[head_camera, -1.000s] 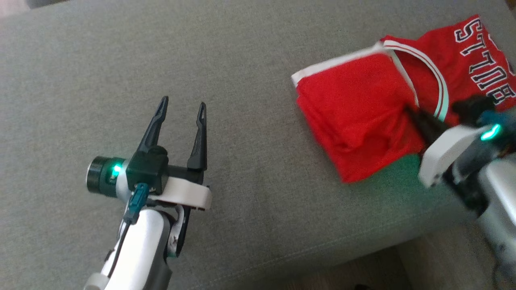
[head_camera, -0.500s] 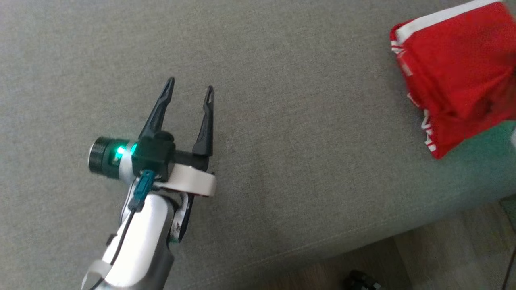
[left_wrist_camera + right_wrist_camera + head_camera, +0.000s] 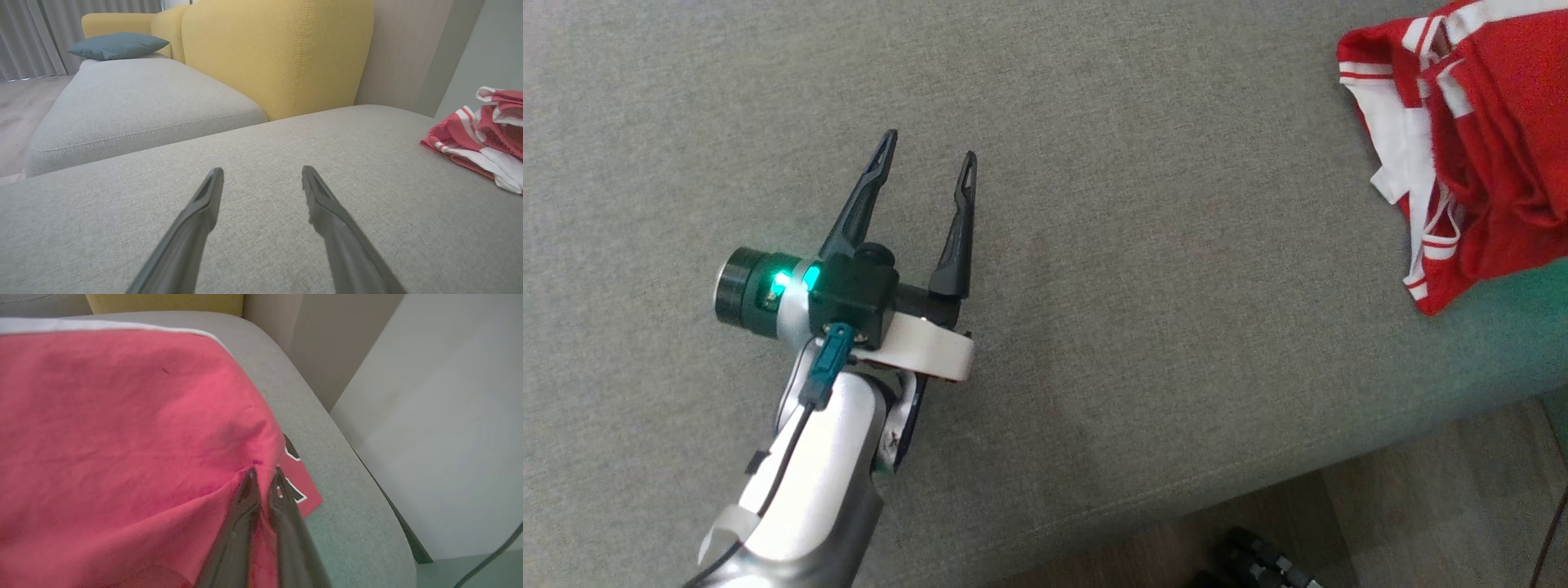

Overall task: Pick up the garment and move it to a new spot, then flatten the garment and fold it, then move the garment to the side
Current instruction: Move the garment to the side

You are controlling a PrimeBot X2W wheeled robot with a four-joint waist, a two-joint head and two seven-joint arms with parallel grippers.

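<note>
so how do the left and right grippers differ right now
The left gripper is open, fingers spread with nothing between them; the right gripper is shut, pinching a fold of the red garment. The left gripper is over bare grey cushion, well apart from the garment; the right gripper is right at it, near the cushion's corner. Both have two long dark tapered fingers.
</note>
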